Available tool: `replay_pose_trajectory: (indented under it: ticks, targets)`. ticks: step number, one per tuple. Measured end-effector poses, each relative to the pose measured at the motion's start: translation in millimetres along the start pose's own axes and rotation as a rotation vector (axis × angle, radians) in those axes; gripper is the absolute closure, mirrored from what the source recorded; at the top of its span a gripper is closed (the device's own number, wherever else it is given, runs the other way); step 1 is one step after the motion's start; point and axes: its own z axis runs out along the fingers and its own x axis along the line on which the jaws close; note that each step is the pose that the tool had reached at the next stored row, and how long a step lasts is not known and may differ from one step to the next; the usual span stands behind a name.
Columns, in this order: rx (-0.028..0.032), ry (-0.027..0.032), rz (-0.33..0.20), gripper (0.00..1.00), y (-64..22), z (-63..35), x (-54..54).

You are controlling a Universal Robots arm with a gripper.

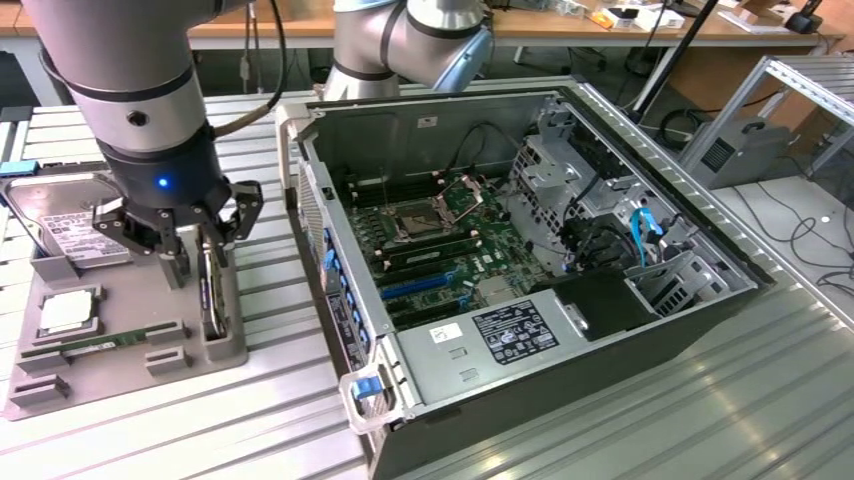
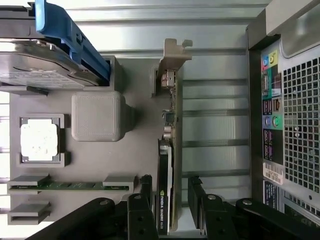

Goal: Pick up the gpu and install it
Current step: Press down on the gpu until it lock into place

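**Claw at the GPU pick-up station (ext. + wrist views).** Foreground: ribbed metal tabletop (image 1: 601, 430) carrying a grey fixture tray (image 1: 134, 368) at the ext. view's left and an open PC case (image 1: 667, 175) at the ext. view's right, side panel off, interior facing up. At the near end of the tray, a slim green memory stick (image 1: 100, 343) stands on edge in its holder. Just behind it a CPU (image 1: 64, 313) sits in a square pocket. Next back, the gpu (image 1: 214, 292) (image 2: 164, 200) stands on edge in a slot along the tray side nearest the case. It is seated in the tray, not lifted. The body is black, w/ a pale metal end bracket (image 2: 175, 50) at the end away from the claw. The claw (image 1: 198, 262) (image 2: 169, 182) hangs over the card w/ jaws open. Its fingers (image 2: 146, 192) stand one on each side of the black body, straddling it but not clamped, w/ a gap visible on the case side. At the far end of the tray lies a silver hard drive (image 1: 67, 230) w/ white label, carrying a blue rail (image 2: 70, 35). Inside the case: PSU (image 1: 514, 335) w/ label nearest, then motherboard (image 1: 447, 250) w/ blue slots (image 1: 420, 285) and a socket frame (image 1: 416, 215). Blue cables (image 1: 643, 232) run beside a metal drive cage (image 1: 561, 165). The wrist view adds the case's rear I/O panel (image 2: 270, 100) w/ coloured ports. Background: arm (image 1: 127, 70) rising out of frame, a wooden tabletop (image 1: 561, 22) and an aluminium frame (image 1: 801, 90).
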Motion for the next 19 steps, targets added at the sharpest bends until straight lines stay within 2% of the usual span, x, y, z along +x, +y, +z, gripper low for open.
replay_pose_trajectory:
  ticks: [4, 7, 9, 13, 14, 16, 19]
  targets:
    - [0.0001, 0.0000, 0.000, 0.58, 0.6, 9.9, 0.2]
    - [0.0002, 0.0000, 0.000, 0.58, 8.8, 24.3, 0.8]
    - [0.0010, 0.0000, 0.000, 0.58, 10.8, 28.7, 1.0]
    - [0.0013, 0.0000, 0.000, 0.58, 11.5, 30.3, 1.1]
    - [0.0013, 0.0000, 0.000, 0.60, 11.5, 30.3, 1.1]
    - [0.0013, 0.0001, 0.000, 0.72, 11.5, 30.3, 1.1]
    - [0.0013, 0.0000, 0.000, 0.73, 11.5, 30.3, 1.1]
